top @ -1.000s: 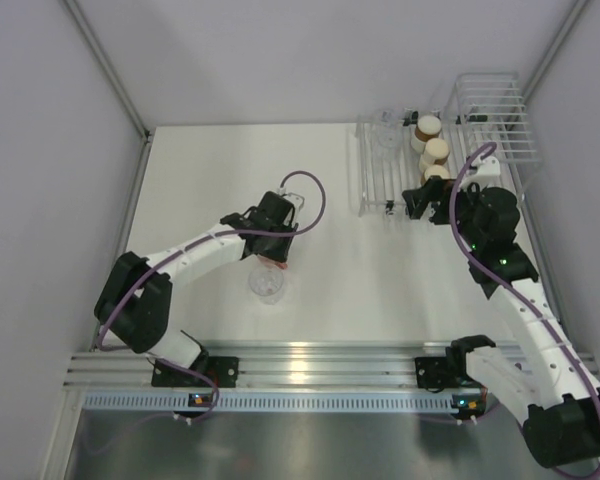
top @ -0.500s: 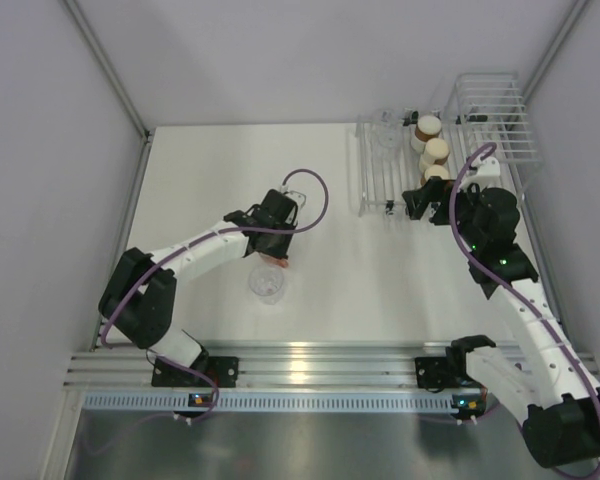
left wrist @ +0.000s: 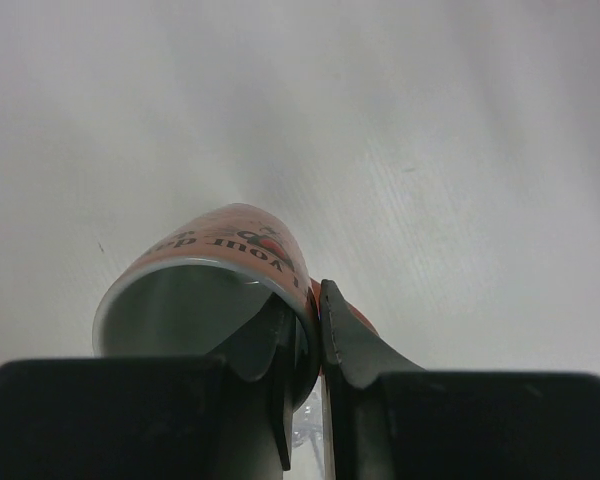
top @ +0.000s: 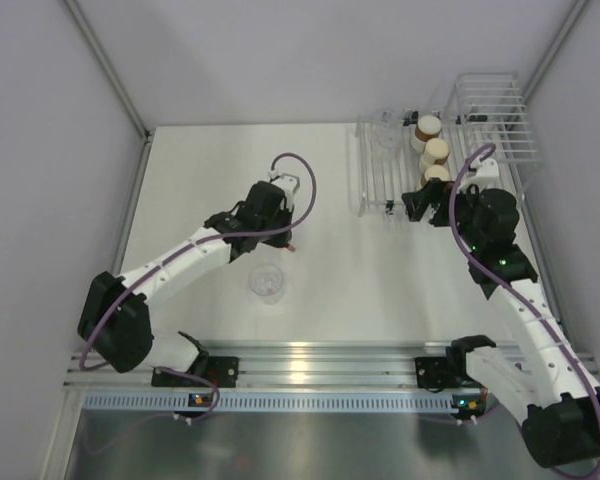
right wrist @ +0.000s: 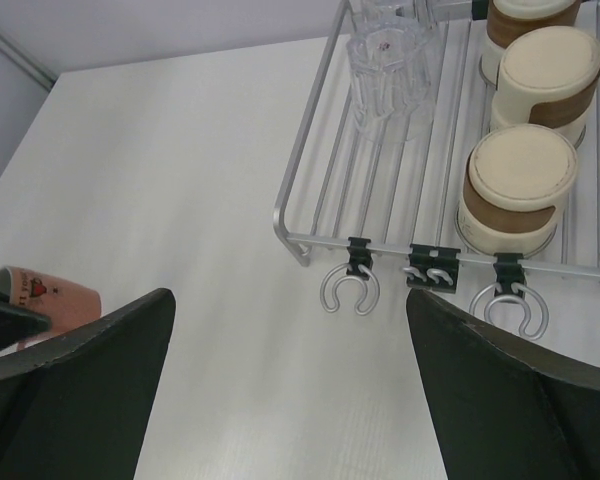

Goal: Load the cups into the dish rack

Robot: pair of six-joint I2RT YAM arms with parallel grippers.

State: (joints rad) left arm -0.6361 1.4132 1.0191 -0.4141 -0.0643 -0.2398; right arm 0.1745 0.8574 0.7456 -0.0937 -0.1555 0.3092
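left gripper (left wrist: pixel 315 300) pinches the orange cup (left wrist: pixel 230 240) by its rim; next carry it to the dish rack (right wrist: pixel 380 243); right gripper (right wrist: pixel 290 335) gapes wide

3 brown cups (top: pixel 436 150) (cream bases up) line the dish rack (top: pixel 372 186); 1 clear cup (top: pixel 267 282) stands well apart.

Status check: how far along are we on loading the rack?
Done: three brown cups sit upside down on the dish rack, with at least one clear cup beside them. In hand: the left tool grips the salmon cup by its rim. Left: racking that cup, plus a second clear cup standing on the table. The right tool is open and empty near the rack's front.
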